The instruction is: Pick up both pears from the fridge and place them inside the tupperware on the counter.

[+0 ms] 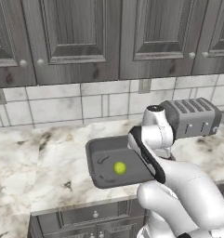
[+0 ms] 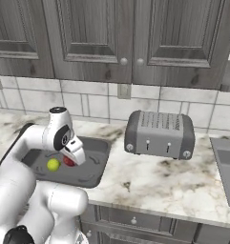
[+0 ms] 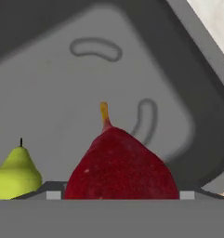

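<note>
Green pear (image 3: 16,174) sits left on the tupperware (image 3: 132,60) floor, on the tabletop (image 1: 48,162). Red pear (image 3: 120,165) lies on its side just beside it, stem pointing away, right at my gripper (image 3: 118,195), between the fingertips. I cannot tell pinch from release; lifting clear looks next.

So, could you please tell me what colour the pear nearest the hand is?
Glossy red pear, clearest in the hand view.
</note>
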Robot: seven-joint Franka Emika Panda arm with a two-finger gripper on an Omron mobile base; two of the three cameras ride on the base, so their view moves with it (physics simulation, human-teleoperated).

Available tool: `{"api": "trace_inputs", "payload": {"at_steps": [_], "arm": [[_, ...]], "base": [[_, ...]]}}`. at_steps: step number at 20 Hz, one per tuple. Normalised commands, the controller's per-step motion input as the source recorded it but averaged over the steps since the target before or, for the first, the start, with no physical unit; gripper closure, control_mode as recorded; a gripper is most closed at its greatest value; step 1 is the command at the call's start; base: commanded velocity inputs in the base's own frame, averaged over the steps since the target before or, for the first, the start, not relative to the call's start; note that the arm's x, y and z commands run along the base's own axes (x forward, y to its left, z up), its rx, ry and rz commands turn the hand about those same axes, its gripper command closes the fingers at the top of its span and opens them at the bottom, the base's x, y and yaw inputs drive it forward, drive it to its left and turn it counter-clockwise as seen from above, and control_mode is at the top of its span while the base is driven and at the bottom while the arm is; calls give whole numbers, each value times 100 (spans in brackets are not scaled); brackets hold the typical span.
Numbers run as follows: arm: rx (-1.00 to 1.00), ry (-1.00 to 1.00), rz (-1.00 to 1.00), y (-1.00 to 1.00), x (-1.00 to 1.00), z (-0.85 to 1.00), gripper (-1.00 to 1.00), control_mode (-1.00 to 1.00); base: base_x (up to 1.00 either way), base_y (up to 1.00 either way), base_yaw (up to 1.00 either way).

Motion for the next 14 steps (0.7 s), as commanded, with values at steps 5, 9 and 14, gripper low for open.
{"api": "trace_inputs", "payload": {"at_steps": [5, 9, 14], "arm": [[0, 4, 0, 0, 45, -38, 100, -100], [0, 9, 0, 0, 41, -37, 100, -100], [0, 13, 0, 0, 31, -37, 100, -100]], "base": [[0, 0, 0], [0, 0, 0], [0, 0, 0]]}}
